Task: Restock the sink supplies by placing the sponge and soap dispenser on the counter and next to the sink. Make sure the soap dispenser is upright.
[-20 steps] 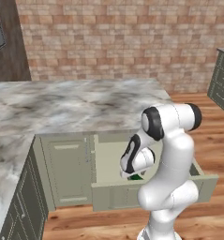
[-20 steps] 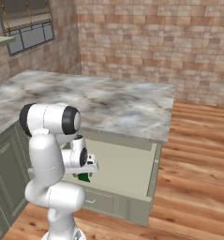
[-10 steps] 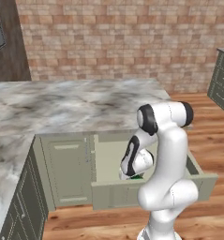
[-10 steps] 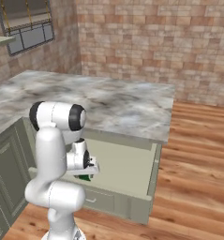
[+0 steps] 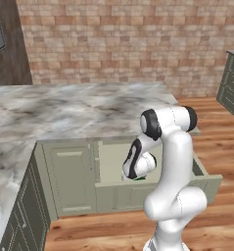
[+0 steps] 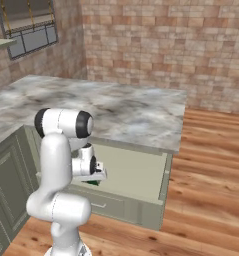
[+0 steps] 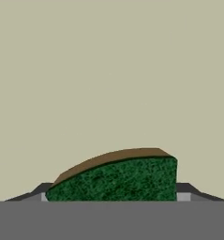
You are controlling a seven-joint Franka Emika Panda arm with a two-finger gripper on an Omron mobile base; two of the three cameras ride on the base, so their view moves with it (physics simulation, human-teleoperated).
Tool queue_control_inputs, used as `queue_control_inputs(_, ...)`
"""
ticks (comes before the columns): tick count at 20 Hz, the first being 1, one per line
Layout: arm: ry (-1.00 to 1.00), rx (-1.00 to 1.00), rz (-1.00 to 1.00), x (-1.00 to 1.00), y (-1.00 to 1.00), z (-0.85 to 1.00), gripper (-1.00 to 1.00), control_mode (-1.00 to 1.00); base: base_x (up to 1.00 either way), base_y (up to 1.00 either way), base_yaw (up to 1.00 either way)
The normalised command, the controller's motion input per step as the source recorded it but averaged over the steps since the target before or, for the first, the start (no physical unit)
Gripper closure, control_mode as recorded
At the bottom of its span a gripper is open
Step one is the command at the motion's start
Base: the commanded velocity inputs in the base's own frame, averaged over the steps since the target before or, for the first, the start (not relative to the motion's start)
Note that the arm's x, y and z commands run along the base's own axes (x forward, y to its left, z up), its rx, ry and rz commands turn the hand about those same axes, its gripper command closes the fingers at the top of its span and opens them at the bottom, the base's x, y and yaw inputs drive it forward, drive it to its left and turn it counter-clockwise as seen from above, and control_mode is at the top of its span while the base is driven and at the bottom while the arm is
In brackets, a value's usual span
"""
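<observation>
My gripper (image 5: 134,175) reaches down into an open drawer and is shut on the sponge (image 5: 137,178). In the hand view the sponge (image 7: 118,178) sits between the two fingertips (image 7: 41,191), green face toward the camera with a yellow-brown edge on top, above the plain beige drawer floor. From the right base view a green corner of the sponge (image 6: 93,182) peeks out under the gripper (image 6: 95,179). The soap dispenser and the sink are out of view.
The open drawer (image 5: 152,193) juts out from sage-green cabinets under a marble top (image 5: 89,108). The marble runs on to the left (image 5: 6,166). A window (image 6: 31,25) sits in the brick wall at left. Wooden floor (image 6: 211,165) lies to the right.
The arm's upper joints have swung slightly sideways. The gripper stays in the drawer, shut on the sponge, in nearly the same place.
</observation>
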Motion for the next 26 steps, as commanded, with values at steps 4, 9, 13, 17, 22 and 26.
queue_control_inputs(4, -0.04, 0.04, 0.0, -0.06, 0.0, 0.62, 1.0, -1.0, 0.0, 0.0, 0.0)
queue_control_inputs(9, -0.05, 0.02, 0.01, -0.15, -0.1, 1.0, 1.0, -1.0, 0.0, 0.0, 0.0)
queue_control_inputs(13, -0.03, 0.05, 0.0, -0.25, -0.08, 1.0, 1.0, -1.0, 0.0, 0.0, 0.0)
queue_control_inputs(17, 0.0, 0.04, 0.0, -0.28, -0.08, 1.0, 1.0, -1.0, 0.0, 0.0, 0.0)
queue_control_inputs(22, 0.0, 0.03, 0.0, -0.4, -0.06, 1.0, 1.0, -1.0, 0.0, 0.0, 0.0)
queue_control_inputs(26, 0.0, 0.01, 0.0, -0.54, 0.0, 0.84, 1.0, -1.0, 0.0, 0.0, 0.0)
